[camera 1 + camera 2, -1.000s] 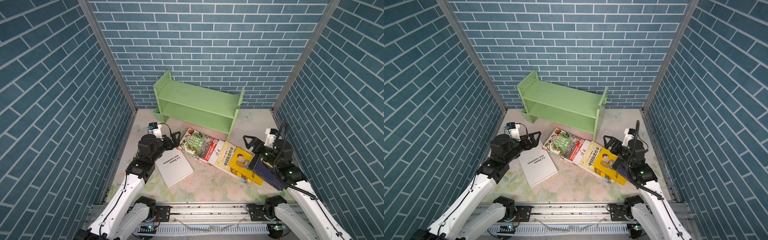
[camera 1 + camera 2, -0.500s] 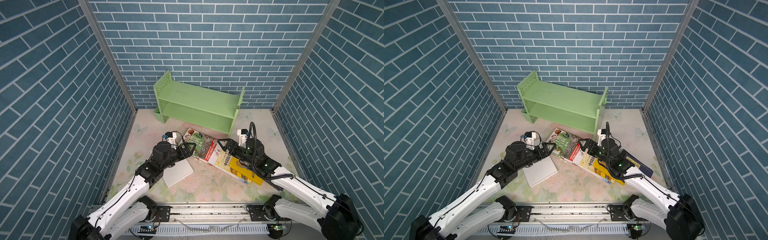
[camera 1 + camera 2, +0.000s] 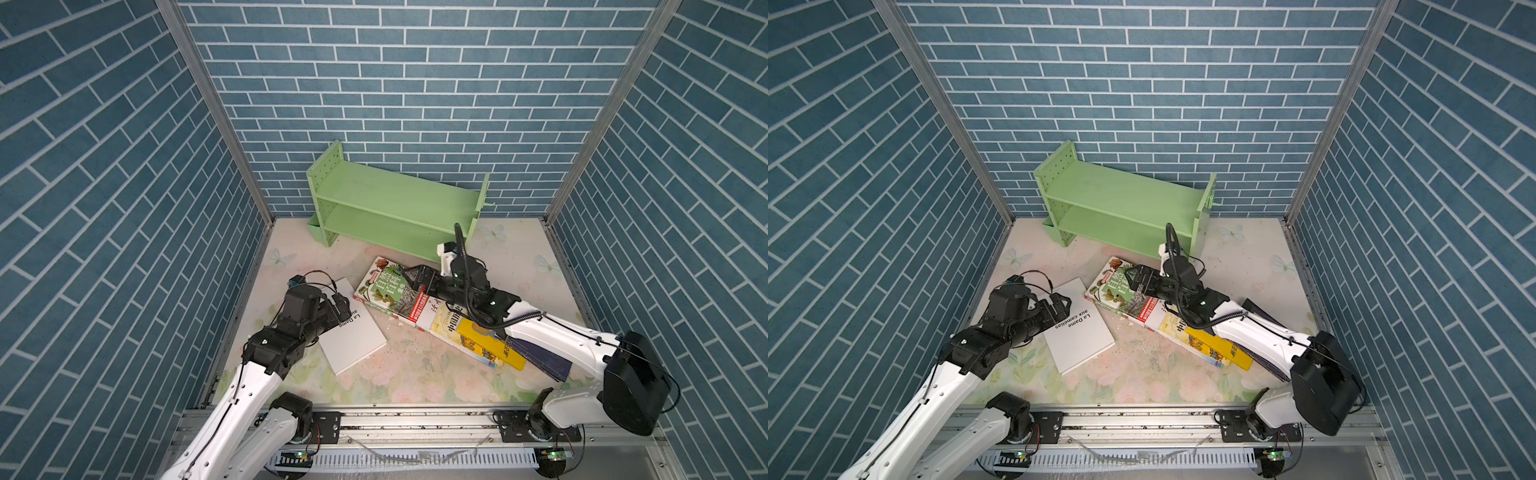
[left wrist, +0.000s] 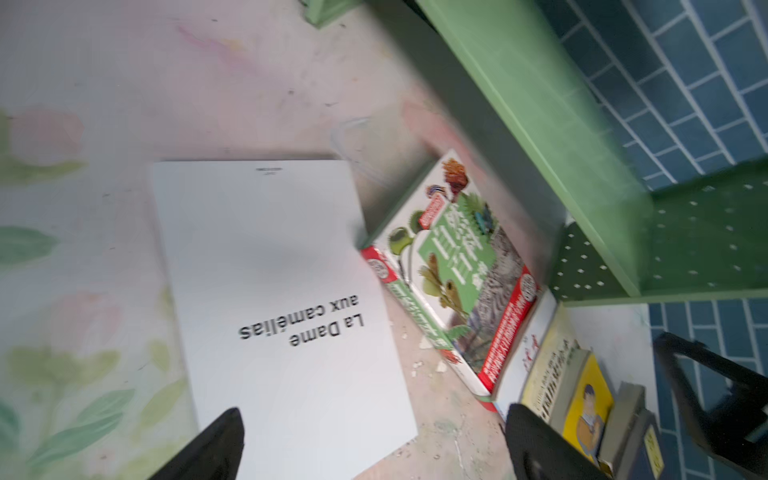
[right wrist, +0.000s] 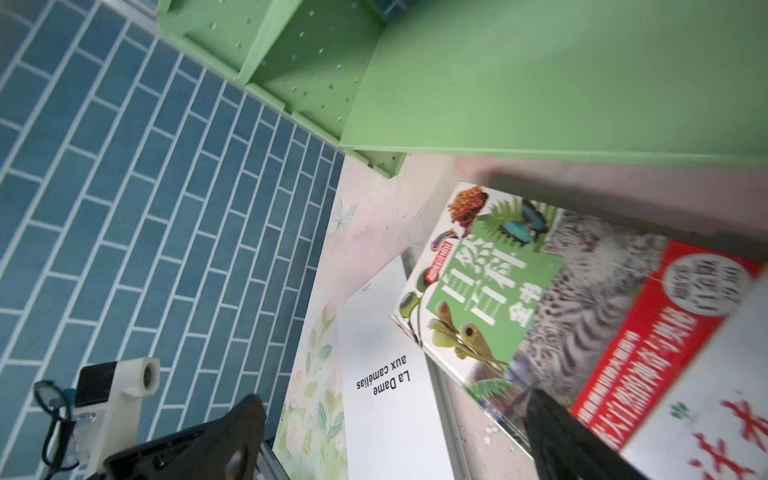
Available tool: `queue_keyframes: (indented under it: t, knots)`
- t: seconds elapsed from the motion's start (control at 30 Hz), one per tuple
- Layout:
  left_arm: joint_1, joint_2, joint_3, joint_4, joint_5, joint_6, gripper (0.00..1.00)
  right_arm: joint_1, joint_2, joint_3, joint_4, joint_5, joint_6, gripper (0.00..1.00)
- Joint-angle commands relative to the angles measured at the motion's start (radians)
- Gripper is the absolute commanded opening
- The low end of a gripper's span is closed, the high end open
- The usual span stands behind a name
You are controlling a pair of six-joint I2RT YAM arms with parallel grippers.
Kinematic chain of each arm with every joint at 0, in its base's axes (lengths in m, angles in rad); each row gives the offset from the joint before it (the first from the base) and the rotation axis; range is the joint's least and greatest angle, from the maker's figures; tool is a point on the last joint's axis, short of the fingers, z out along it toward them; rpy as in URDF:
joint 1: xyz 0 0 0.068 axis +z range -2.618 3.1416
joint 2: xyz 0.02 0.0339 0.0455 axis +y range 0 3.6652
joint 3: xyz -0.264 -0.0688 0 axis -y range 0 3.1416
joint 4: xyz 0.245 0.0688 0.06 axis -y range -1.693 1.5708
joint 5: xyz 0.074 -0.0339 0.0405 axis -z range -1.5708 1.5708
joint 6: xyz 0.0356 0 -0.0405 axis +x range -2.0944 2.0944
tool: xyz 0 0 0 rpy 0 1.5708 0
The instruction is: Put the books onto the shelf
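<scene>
The light green shelf (image 3: pixel 395 208) (image 3: pixel 1121 203) stands empty at the back wall. A plain white book (image 3: pixel 353 336) (image 4: pixel 270 270) lies flat on the floor at the left. To its right lies a fanned row of books: the green-and-red encyclopedia (image 3: pixel 386 291) (image 5: pixel 519 299), a thin white one (image 5: pixel 706 415), a pale yellow one (image 3: pixel 446 328), a bright yellow one (image 3: pixel 490 345) and a navy one (image 3: pixel 540 361). My left gripper (image 3: pixel 338 305) (image 4: pixel 374 432) hangs open over the white book. My right gripper (image 3: pixel 417 278) (image 5: pixel 397 411) is open above the encyclopedia, holding nothing.
Blue brick walls close in the floral floor (image 3: pixel 395 374) on three sides. The metal rail (image 3: pixel 415 419) runs along the front edge. Small white crumbs lie between the white book and the encyclopedia. The two grippers are about a book's width apart.
My right arm has swung left across the book row to the encyclopedia. My left gripper came forward from the back left to the white book. The books have not moved.
</scene>
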Motion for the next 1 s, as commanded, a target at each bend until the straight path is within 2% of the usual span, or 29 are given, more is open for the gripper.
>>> queue_keyframes:
  t: [0.0,0.2,0.5,0.7,0.97]
  knots:
    - [0.084,-0.015,-0.042,-0.174,-0.029,0.019,1.0,0.064,0.096,0.03,-0.078,0.093,-0.095,0.96]
    - [0.155,-0.08,-0.139,-0.192,-0.004,0.018,1.0,0.148,0.286,0.164,-0.119,0.088,-0.157,0.92]
    - [0.173,-0.101,-0.309,-0.071,0.1,-0.073,1.0,0.178,0.447,0.257,-0.185,0.02,-0.176,0.91]
    - [0.194,-0.087,-0.356,-0.006,0.164,-0.083,1.0,0.182,0.553,0.324,-0.189,-0.047,-0.185,0.89]
    - [0.208,-0.074,-0.383,0.049,0.204,-0.098,1.0,0.182,0.638,0.414,-0.267,-0.065,-0.195,0.89]
